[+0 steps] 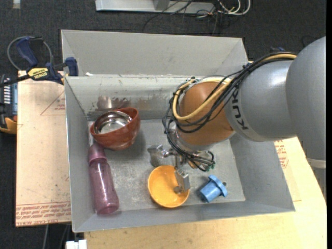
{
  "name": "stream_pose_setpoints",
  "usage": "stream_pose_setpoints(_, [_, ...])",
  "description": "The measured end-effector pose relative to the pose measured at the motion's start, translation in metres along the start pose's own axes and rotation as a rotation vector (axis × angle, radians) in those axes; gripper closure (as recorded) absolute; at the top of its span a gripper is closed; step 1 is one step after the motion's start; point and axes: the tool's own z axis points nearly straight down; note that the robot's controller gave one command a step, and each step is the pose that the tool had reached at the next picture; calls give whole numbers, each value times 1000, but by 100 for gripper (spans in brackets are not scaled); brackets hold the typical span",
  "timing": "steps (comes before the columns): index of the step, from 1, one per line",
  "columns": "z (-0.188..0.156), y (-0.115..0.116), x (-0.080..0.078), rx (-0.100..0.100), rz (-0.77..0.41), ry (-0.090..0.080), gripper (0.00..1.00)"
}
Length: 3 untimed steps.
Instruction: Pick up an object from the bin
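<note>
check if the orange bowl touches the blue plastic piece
Apart. The camera view shows bare grey bin floor between the orange bowl and the blue plastic piece.

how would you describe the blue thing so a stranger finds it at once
Start at the grey bin and go to its wall nearest the camera. Just right of the orange bowl lies a blue piece. It is the only blue thing inside, and the smallest.

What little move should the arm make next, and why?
Probably lower the claw a touch onto the right rim of the orange bowl, then try a grip. It hangs right at that rim, and the blue piece lies close beside the bowl, so a sideways move might bump it.
</note>
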Motion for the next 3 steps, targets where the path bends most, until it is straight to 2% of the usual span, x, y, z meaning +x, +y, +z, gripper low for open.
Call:
stream_pose_setpoints(1, [-35, -5, -9, 4, 67, -11, 0])
stream_pose_setpoints(2, [-30, 32, 25, -4, -445, 0, 0])
stream_pose_setpoints(3, [-1, 24, 24, 4, -312, -11, 0])
